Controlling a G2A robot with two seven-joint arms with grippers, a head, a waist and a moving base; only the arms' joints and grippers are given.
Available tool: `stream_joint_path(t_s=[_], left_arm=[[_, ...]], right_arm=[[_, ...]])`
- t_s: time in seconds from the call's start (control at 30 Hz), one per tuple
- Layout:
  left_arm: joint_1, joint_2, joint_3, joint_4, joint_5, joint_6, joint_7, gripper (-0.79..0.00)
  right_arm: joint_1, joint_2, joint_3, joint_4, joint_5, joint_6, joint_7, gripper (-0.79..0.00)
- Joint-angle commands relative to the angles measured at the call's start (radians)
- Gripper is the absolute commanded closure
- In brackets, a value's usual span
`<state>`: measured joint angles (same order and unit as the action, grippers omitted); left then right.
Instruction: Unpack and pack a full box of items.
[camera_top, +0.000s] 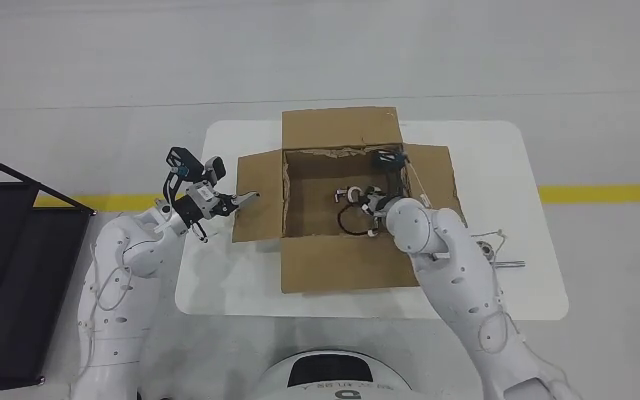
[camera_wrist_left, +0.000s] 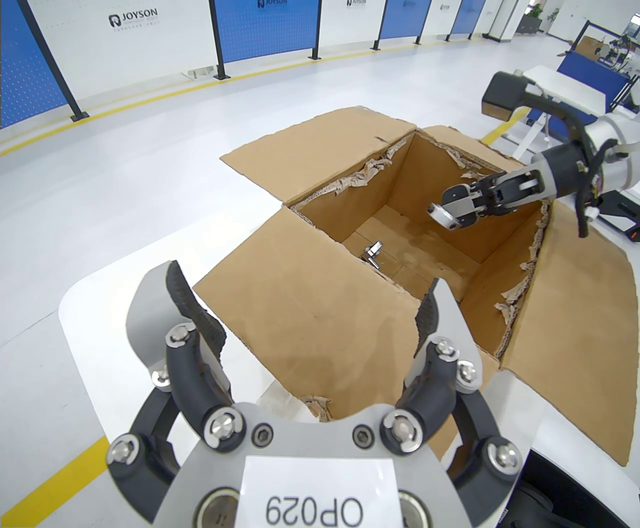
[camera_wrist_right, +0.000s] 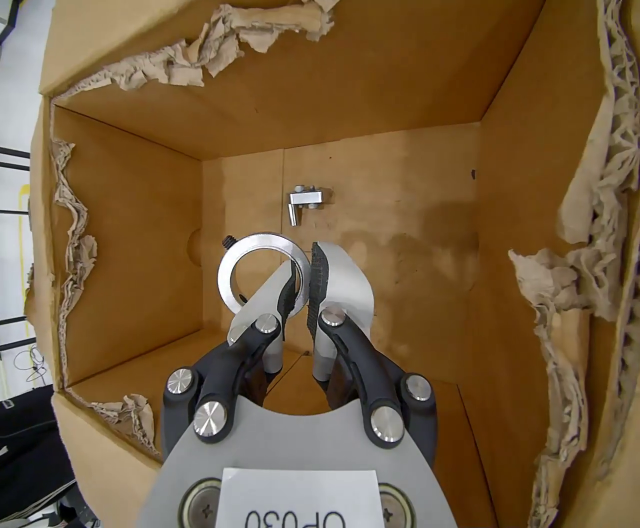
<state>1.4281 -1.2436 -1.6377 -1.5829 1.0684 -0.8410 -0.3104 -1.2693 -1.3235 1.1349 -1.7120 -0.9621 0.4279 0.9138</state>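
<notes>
white bench (camera_top: 240, 290) closest in, cardboard box (camera_top: 340, 265) sitting on the middle of it, all four flaps folded out flat. torn brown paper strips (camera_wrist_right: 170, 70) hang along the inner rim of the box.

left claw (camera_wrist_left: 306, 280) is outside the box, above the bench just beside the robot's-left flap, pointing toward the opening. fingers spread wide, nothing between them. not touching the cardboard as far as i can tell.

right claw (camera_wrist_right: 302, 265) is down inside the box, coming in over the robot's-right wall. jaws narrow, pinched onto the band of a flat metal ring (camera_wrist_right: 260, 239): one finger through the hole, the other outside the band. the ring has a small screw sticking out of its edge. it looks lifted off the box floor, tilted, but can't be sure. from the left wrist view the same right claw (camera_wrist_left: 445, 212) sits partway down in the box with the ring (camera_wrist_left: 439, 214) at its tip.

past the ring, a small metal bracket (camera_wrist_right: 306, 197) with a short pin lies on the box floor, apart from the ring and the claw, roughly mid-floor. also seen low in the box from the left wrist (camera_wrist_left: 372, 251).

on the bench, off the box's right flap: a few small metal parts (camera_top: 492, 243) and a thin rod (camera_top: 508, 264), close together, apart from the box.

further out: black rack (camera_top: 25, 270) on the floor at the robot's left, yellow line (camera_top: 590, 193) across the floor behind the bench.
</notes>
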Motion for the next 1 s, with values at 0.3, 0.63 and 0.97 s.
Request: stream_joint_path(t_s=[0.3, 0.63, 0.97], left_arm=[[0.0, 0.0, 0.0, 0.0, 0.0, 0.0, 0.0, -0.785], [0.0, 0.0, 0.0, 0.0, 0.0, 0.0, 0.0, -0.785], [0.0, 0.0, 0.0, 0.0, 0.0, 0.0, 0.0, -0.785]], right_arm=[[-0.058, 0.017, 0.102, -0.19, 0.034, -0.03, 0.051, -0.243], [-0.365, 0.052, 0.634, -0.512, 0.489, -0.211, 0.117, -0.299], [-0.444, 0.07, 0.949, -0.37, 0.808, -0.303, 0.176, -0.785]])
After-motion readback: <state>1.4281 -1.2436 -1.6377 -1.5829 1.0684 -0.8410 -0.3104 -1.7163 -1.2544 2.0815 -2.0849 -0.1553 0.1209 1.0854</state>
